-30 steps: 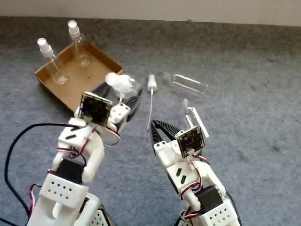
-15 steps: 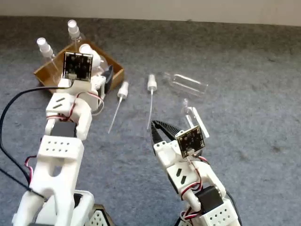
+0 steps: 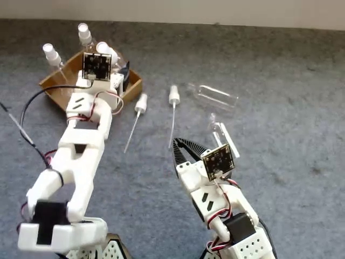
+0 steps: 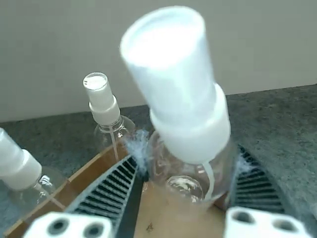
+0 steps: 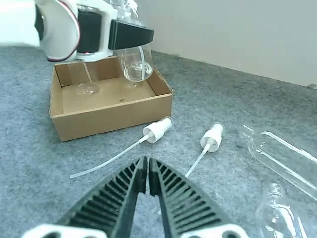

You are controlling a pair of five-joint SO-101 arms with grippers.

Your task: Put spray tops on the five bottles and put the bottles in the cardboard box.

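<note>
1. The left pincer [image 4: 184, 191] is closed partly, around the body of a transparent round plastic bottle with a white spray top [image 4: 190, 148]. Its ribbed black jaws press the smooth wall from both sides, low down, so the bottle is upright and the top is free.
2. This pincer holds the bottle over the floor of the shallow brown cardboard box [image 3: 52, 90]. I judge this is to set it down there. I cannot tell whether the base already touches the cardboard.
3. Just beyond this pincer, a second capped clear bottle [image 4: 105, 111] and a third capped clear bottle [image 4: 17, 166] stand in the box.
4. The right pincer [image 5: 147, 171] is fully closed with nothing in it, low over the rough grey carpet [image 3: 280, 65].
5. In front of it lie one loose white spray top with a thin long tube [image 5: 157, 131] and another loose spray top [image 5: 213, 138]. They probably wait for the two bottles without tops.
6. Beside that pincer, one open clear bottle [image 5: 282, 153] and another open bottle [image 5: 277, 218] lie on their sides. They are round and glossy, so they may roll.
</note>
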